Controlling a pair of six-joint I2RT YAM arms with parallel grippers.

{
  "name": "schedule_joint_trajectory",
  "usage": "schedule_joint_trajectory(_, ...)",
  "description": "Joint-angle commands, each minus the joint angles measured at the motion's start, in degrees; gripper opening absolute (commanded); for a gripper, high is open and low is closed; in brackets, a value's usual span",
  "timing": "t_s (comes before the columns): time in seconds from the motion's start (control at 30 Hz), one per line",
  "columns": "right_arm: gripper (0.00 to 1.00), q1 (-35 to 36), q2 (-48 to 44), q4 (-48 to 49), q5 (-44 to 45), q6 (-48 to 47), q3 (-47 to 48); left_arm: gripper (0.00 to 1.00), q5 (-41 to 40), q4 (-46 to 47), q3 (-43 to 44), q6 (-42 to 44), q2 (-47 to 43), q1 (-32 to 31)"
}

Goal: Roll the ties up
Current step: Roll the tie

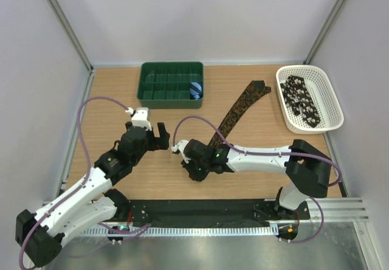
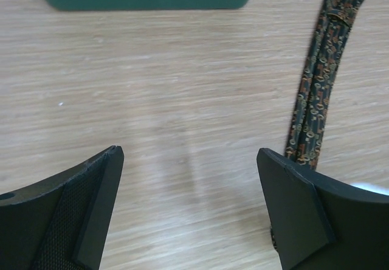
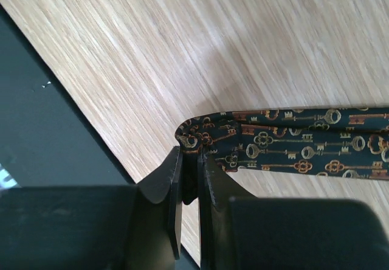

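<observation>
Step in hand: starting the roll. Your right gripper [image 3: 191, 160] is closed almost fully, pinching the folded near end of the brown tie [image 3: 304, 142]. The rest of the tie lies flat across the table [image 1: 109, 100]. Your left gripper [image 2: 188, 155] hangs wide open and empty, with the tie well below it and off to its right. The next move calls for turning the pinched end over onto the strip, keeping the fold tight.
</observation>
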Motion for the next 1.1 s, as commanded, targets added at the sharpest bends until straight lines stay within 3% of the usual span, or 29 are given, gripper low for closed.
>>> schedule_joint_trajectory(0.0, 0.01, -4.08, -2.69, 6.49, -13.45, 1.17, -1.73, 0.96, -5.80, 2.37, -4.07, -2.59, -6.49, 0.14)
schedule_joint_trajectory(0.37, 0.01, -15.52, -1.55, 16.24, -34.19, 5.12, -7.27, 1.00, -1.67, 8.77, -13.74, -1.44, -19.15, 0.14)
schedule_joint_trajectory(0.53, 0.01, -19.03, 0.12, 20.81, -41.23, 7.14, -9.21, 1.00, -8.26, 12.82, -20.06, -7.78, -25.03, 0.14)
schedule_joint_trajectory(0.57, 0.01, -19.82, 0.38, 20.73, -41.67, 7.23, -9.39, 1.00, -7.65, 14.31, -20.86, -7.60, -26.18, 0.14)
schedule_joint_trajectory(0.63, 0.01, -20.62, 1.26, 20.82, -42.55, 7.23, -9.48, 1.00, 2.60, 19.81, -23.57, -1.73, -28.11, 0.14)
schedule_joint_trajectory(0.73, 0.01, -22.11, 2.32, 20.82, -42.55, 6.71, -9.21, 1.00, 8.60, 23.20, -24.65, 1.09, -25.68, -0.04)
schedule_joint_trajectory(0.8, 0.01, -22.55, 2.76, 20.56, -42.03, 6.18, -9.12, 1.00, 10.45, 23.90, -23.34, 2.68, -18.75, -1.35)
schedule_joint_trajectory(0.97, 0.01, -23.52, 5.22, 20.03, -41.93, 5.82, -9.21, 1.00, 6.59, 26.53, -19.73, 8.73, -6.09, -9.87)
schedule_joint_trajectory(1.07, 0.01, -24.66, 6.62, 19.85, -42.11, 6.00, -8.78, 1.00, 10.80, 28.03, -18.94, 11.73, -2.65, -12.78)
